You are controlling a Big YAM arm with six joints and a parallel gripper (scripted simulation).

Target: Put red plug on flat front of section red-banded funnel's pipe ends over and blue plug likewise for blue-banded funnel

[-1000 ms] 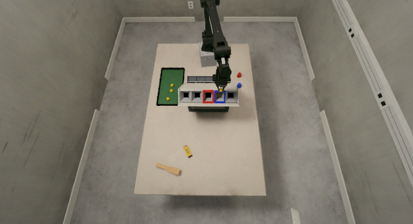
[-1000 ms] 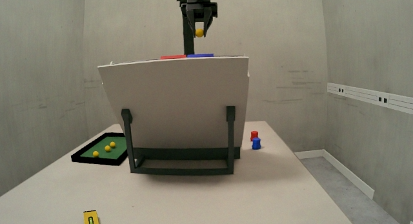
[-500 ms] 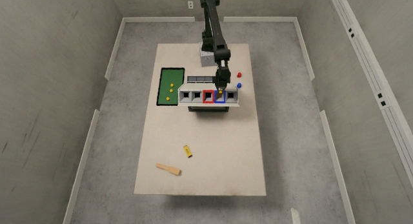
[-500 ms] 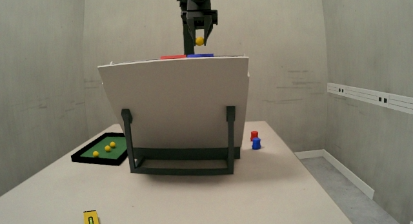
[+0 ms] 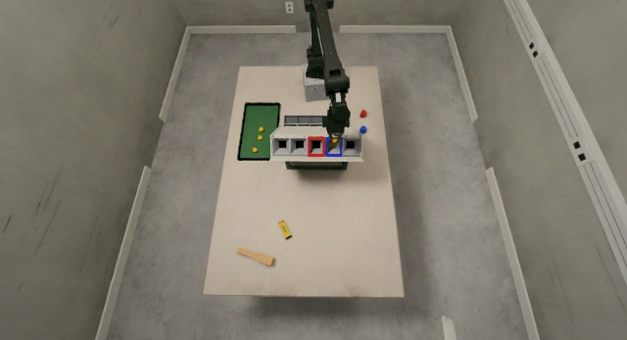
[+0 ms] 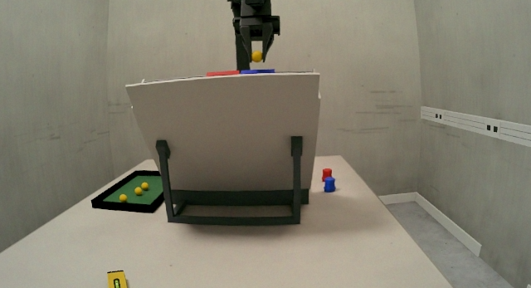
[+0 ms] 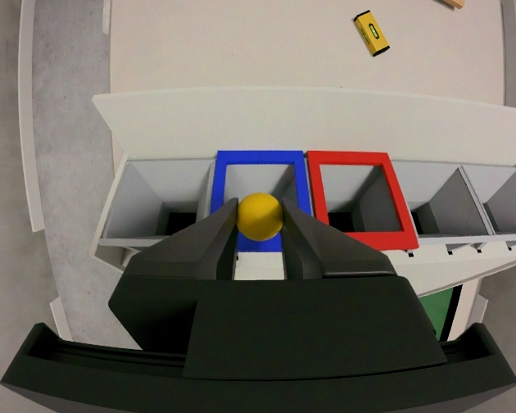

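Note:
My gripper (image 7: 259, 206) is shut on a yellow marble (image 7: 259, 215) and holds it close above the blue-banded funnel (image 7: 259, 191). The marble also shows between the fingers in the exterior view (image 6: 257, 56). The red-banded funnel (image 7: 358, 197) is next to the blue one; in the top view the red band (image 5: 315, 146) is left of the blue band (image 5: 333, 146). The red plug (image 5: 362, 114) and the blue plug (image 5: 362, 129) stand on the table right of the funnel box. The white cover (image 6: 226, 130) hides the pipes. The sections at the rear (image 5: 304, 120) are partly hidden by the arm.
A green tray (image 5: 258, 131) with three yellow marbles lies left of the box. A yellow level (image 5: 284, 229) and a wooden spatula (image 5: 255, 256) lie on the near part of the table. Three unbanded funnels flank the banded ones.

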